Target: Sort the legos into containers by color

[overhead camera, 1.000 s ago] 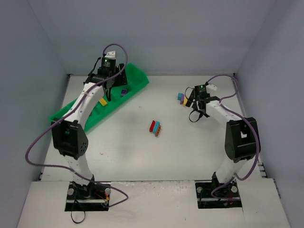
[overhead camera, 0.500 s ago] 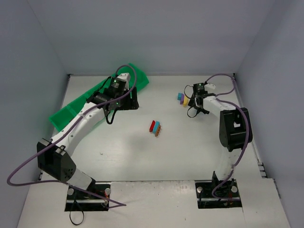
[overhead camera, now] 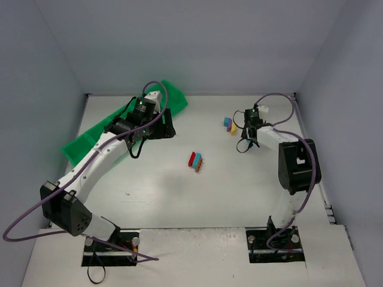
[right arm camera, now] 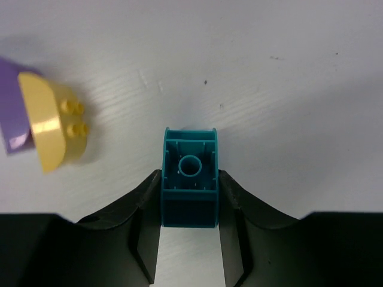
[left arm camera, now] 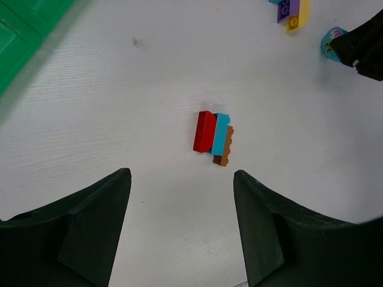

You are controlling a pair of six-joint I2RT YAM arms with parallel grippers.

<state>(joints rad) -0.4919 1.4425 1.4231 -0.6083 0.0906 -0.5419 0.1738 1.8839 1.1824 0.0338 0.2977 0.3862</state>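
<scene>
My right gripper (right arm camera: 190, 186) is shut on a teal lego (right arm camera: 190, 161) lying on the table, a finger pressed against each side. Just left of it lie a yellow lego (right arm camera: 54, 122) and a purple lego (right arm camera: 13, 122), stuck together (overhead camera: 230, 124). A red, blue and brown stack of legos (overhead camera: 195, 160) lies mid-table, also seen ahead of my left gripper (left arm camera: 182, 179), which is open and holds nothing. In the top view the left gripper (overhead camera: 160, 124) hovers beside the green tray of containers (overhead camera: 81, 142). My right gripper (overhead camera: 246, 141) is at the back right.
Grey walls close the table on three sides. The green tray (left arm camera: 21, 36) lies diagonally at the back left, partly hidden by my left arm. Purple cables loop off both arms.
My left arm swung off the tray out over the table toward the middle. My right gripper moved up to the teal lego and closed on it.
</scene>
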